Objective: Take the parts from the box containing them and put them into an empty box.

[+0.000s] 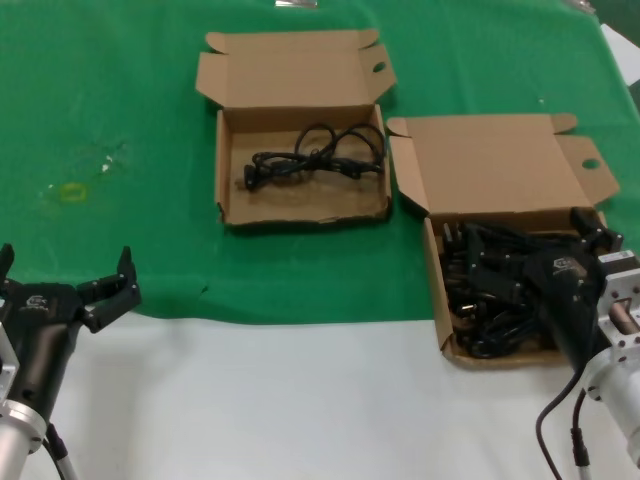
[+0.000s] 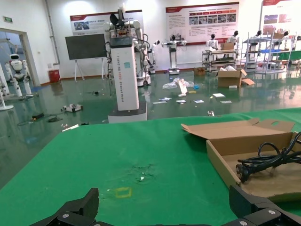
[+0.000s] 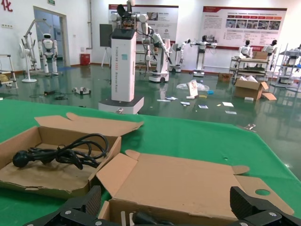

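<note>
A cardboard box (image 1: 231, 165) at the middle of the green cloth holds one looped black cord bundle (image 1: 315, 155). A second box (image 1: 437, 290) at the right is filled with several black cords and plugs (image 1: 480, 285). My right gripper (image 1: 535, 250) is open and empty, low over this full box. In the right wrist view its open gripper (image 3: 167, 200) sits above a plug (image 3: 141, 218), with the box flap (image 3: 188, 181) beyond. My left gripper (image 1: 65, 260) is open and empty at the near left. In its wrist view (image 2: 164, 202) the single cord (image 2: 268, 160) lies ahead to one side.
Both boxes have raised lids (image 1: 290, 65) (image 1: 495, 165) on their far sides. A yellow mark (image 1: 72, 192) is on the green cloth (image 1: 120, 100) at the left. White table surface (image 1: 300, 400) runs along the near edge.
</note>
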You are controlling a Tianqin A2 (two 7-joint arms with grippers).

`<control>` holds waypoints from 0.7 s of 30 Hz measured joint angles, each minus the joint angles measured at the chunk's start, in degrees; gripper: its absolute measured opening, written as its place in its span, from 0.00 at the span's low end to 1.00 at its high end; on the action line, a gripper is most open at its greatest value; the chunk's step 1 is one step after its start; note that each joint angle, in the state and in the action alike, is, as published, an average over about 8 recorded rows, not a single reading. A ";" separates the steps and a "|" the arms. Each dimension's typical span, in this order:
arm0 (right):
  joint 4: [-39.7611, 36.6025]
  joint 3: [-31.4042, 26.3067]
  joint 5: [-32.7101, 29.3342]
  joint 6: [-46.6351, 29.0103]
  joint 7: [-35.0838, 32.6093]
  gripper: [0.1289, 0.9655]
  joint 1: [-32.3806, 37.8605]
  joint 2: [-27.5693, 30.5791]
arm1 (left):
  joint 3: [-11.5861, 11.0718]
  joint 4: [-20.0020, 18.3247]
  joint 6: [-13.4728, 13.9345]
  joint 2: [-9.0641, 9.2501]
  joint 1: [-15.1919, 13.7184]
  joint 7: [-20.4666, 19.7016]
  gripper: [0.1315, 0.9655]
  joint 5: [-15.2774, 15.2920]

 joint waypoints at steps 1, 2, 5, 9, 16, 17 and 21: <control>0.00 0.00 0.00 0.00 0.00 1.00 0.00 0.00 | 0.00 0.00 0.00 0.00 0.00 0.00 1.00 0.00; 0.00 0.00 0.00 0.00 0.00 1.00 0.00 0.00 | 0.00 0.00 0.00 0.00 0.00 0.00 1.00 0.00; 0.00 0.00 0.00 0.00 0.00 1.00 0.00 0.00 | 0.00 0.00 0.00 0.00 0.00 0.00 1.00 0.00; 0.00 0.00 0.00 0.00 0.00 1.00 0.00 0.00 | 0.00 0.00 0.00 0.00 0.00 0.00 1.00 0.00; 0.00 0.00 0.00 0.00 0.00 1.00 0.00 0.00 | 0.00 0.00 0.00 0.00 0.00 -0.01 1.00 0.00; 0.00 0.00 0.00 0.00 0.00 1.00 0.00 0.00 | 0.00 0.00 0.00 0.00 0.00 -0.01 1.00 0.00; 0.00 0.00 0.00 0.00 0.00 1.00 0.00 0.00 | 0.00 0.00 0.00 0.00 0.00 -0.02 1.00 0.00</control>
